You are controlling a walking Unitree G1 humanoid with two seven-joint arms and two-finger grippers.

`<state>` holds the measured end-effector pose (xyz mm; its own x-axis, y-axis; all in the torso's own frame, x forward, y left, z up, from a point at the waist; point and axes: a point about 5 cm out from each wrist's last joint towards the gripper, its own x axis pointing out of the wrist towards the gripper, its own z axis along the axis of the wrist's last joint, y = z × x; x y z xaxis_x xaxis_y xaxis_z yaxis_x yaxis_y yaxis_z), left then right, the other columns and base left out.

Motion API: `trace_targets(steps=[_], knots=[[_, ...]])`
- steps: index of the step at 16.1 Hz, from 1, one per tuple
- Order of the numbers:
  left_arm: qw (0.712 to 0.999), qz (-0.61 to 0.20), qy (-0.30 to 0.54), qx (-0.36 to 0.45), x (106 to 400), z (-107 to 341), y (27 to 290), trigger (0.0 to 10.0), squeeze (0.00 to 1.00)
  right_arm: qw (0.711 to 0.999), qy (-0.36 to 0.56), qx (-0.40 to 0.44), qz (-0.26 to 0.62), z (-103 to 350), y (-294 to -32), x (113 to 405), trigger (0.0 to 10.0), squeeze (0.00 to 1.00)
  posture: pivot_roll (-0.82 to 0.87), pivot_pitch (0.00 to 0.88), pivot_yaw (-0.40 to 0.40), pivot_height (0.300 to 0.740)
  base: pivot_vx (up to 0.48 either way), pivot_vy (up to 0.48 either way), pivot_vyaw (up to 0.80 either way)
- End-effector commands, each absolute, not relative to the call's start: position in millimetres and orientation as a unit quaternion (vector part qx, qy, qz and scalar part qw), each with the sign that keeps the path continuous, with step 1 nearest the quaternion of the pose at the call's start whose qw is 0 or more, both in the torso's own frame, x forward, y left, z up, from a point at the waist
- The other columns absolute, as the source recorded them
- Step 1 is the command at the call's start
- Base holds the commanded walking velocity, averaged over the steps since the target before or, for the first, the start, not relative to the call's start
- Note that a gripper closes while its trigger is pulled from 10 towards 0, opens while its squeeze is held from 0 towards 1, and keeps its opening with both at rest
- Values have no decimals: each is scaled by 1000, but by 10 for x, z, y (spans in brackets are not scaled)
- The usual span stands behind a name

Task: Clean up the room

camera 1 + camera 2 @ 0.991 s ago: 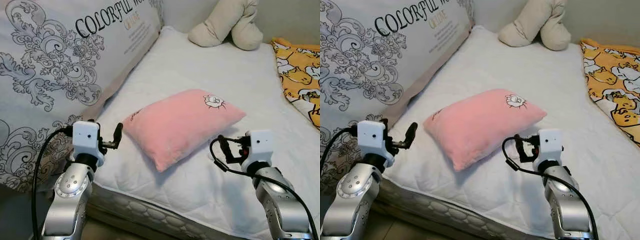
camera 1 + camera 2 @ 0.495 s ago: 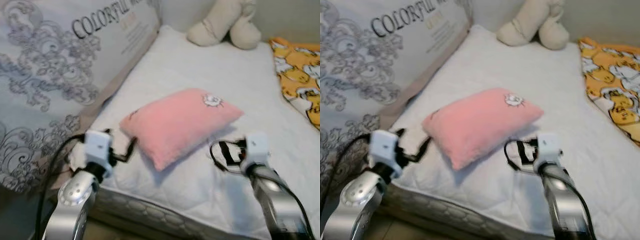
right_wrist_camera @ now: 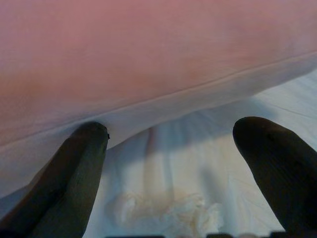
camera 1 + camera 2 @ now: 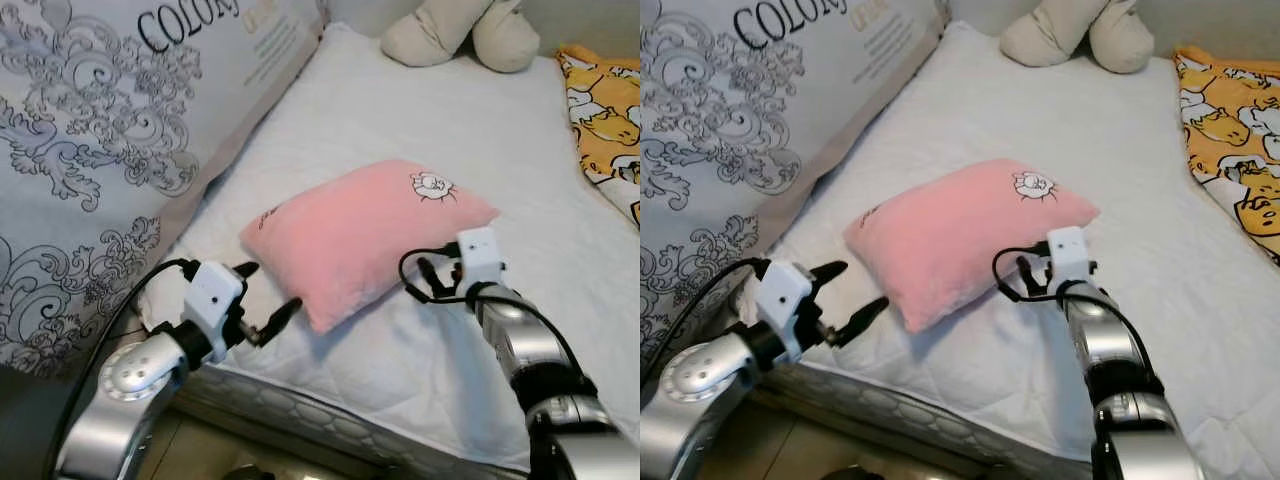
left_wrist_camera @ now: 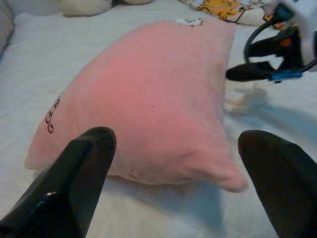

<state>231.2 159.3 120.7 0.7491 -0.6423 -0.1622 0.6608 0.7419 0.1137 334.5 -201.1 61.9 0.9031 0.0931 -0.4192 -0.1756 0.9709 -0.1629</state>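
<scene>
Lying across the middle of the white mattress (image 4: pixel 400 110), the pink pillow (image 4: pixel 365 235) sits tilted, its small cartoon patch toward 1 o'clock and its lowest corner toward 6 o'clock. At 9 to 11 o'clock of the pillow, a large grey-and-white cushion with scrollwork and lettering (image 4: pixel 110 130) leans along the bed's left side. Left gripper (image 4: pixel 268 297) hangs over the mattress's near edge at 8 o'clock of the pillow, just beside its lower left corner; fingers spread apart, nothing between them. Left wrist view confirms this: both black fingers (image 5: pixel 74 183) wide, the pillow ahead between them but not touching, a line of dark stitching on its near side. Silver left arm (image 4: pixel 125 400) runs down toward 7 o'clock, with a black cable looping from the wrist. Right gripper (image 4: pixel 415 275) is at the pillow's right lower edge, about 4 o'clock of its centre. Right wrist view shows its two fingers (image 3: pixel 69 178) released and apart, one tip in front of the pillow's seam, the other clear over the sheet, with a small crumpled white scrap (image 3: pixel 163 213) on the sheet near the wrist. At 12 o'clock, far end of the bed, a beige plush toy (image 4: pixel 460 35). At 2 o'clock, along the right side, a yellow cartoon-print blanket (image 4: pixel 605 120).
</scene>
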Motion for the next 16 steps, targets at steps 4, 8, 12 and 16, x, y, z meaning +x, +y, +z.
trace_targets(steps=[4, 8, 12, 16], knots=[[904, -415, 70, 69, 2251, 1237, 1560, 10000, 0, 957, 233, -146, 89, 627, -2029, 3428, 10000, 1000, -25, 103, -2, 740, 0, 0, 0], [898, -428, 82, 65, 2218, 1265, 1578, 10000, 0, 959, 234, -150, 49, 726, -2203, 3508, 10000, 1000, -8, 97, -3, 740, 0, 0, 0], [905, -410, 83, 78, 2293, 1249, 1597, 10000, 0, 981, 175, -86, -15, 842, -2403, 3499, 10000, 0, -13, 70, -10, 740, 0, 0, 0], [917, -385, 77, 71, 2371, 1248, 1555, 10000, 0, 983, 167, -76, -15, 834, -2380, 3485, 10000, 0, -10, 42, -6, 740, 0, 0, 0]])
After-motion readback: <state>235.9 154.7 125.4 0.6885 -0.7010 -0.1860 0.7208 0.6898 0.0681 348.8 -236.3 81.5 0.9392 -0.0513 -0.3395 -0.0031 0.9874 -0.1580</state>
